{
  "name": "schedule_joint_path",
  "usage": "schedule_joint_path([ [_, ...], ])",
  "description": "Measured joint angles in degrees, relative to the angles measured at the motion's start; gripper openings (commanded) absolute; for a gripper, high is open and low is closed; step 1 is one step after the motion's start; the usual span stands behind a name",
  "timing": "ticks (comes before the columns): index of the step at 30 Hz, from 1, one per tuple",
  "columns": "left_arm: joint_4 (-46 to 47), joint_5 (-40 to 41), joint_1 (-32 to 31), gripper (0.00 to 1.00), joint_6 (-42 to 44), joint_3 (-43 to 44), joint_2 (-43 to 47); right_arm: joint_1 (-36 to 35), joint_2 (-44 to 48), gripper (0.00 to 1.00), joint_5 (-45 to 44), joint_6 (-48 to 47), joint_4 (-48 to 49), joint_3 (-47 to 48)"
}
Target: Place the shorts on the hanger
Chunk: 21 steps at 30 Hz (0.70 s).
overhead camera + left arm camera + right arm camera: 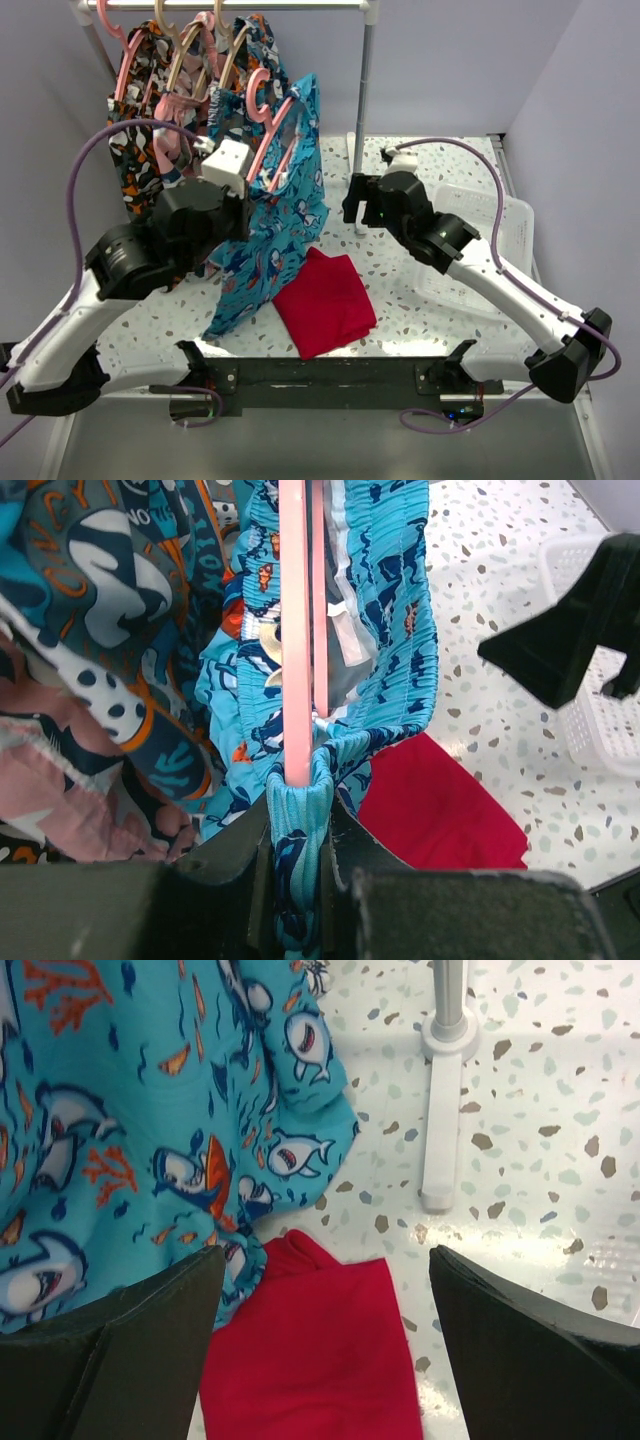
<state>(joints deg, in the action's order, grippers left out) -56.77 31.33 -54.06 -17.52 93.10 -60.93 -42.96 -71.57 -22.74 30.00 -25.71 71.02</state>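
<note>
shorts [272,245] x1: on hanger [296,630] x1, left of surface [390,300] centre, long axis near-vertical, waist up, legs reaching surface | left gripper [300,825]: pinching waistband at hanger bar | right gripper [325,1300]: spread, empty | red cloth [325,300] x1, front-centre

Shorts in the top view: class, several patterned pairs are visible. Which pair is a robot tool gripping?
The bright turquoise shark-print shorts, pinched with the pink hanger in the left tool. The darker navy-and-orange pairs hang from the rail, ungripped.
</note>
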Motion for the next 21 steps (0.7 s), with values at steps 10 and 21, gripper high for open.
schedule_joint_path([
  [10,4.7,0.07,1.05,0.0,0.39,6.34,-13.31,0.0,7.23,0.87,3.32,2.73,-0.09,-6.08],
  [21,7.17,-8.63,11.91,0.0,0.55,15.56,-22.77,0.0,11.96,0.85,7.76,5.46,0.07,-9.22],
])
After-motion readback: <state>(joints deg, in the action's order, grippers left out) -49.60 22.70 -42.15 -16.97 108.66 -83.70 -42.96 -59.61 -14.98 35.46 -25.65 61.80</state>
